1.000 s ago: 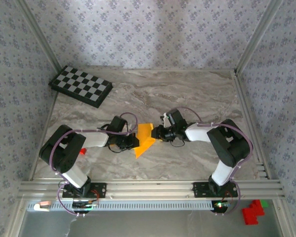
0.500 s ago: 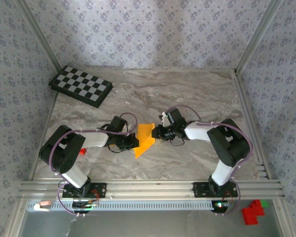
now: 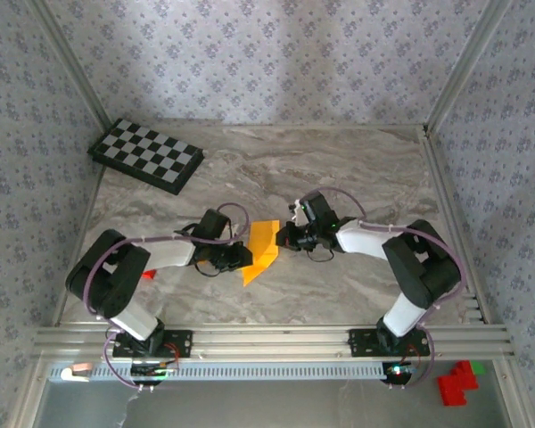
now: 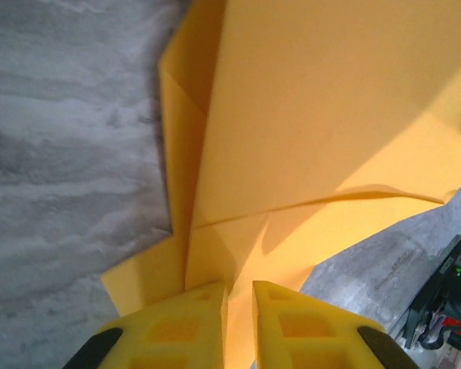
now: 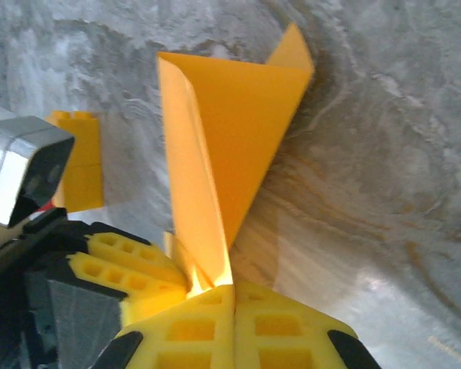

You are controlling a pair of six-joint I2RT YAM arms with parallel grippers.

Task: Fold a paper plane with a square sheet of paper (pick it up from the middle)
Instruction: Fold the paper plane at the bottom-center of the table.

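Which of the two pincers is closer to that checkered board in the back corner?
Left. The left pincer is at the orange paper's edge facing the checkered board; the right pincer is at the paper's far edge.

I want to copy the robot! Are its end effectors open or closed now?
Left end effector: slightly open around the paper.
Right end effector: closed on the paper.

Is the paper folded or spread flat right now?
Folded. The paper shows creases and overlapping flaps, and it stands up from the table, pinched in the shut right gripper.
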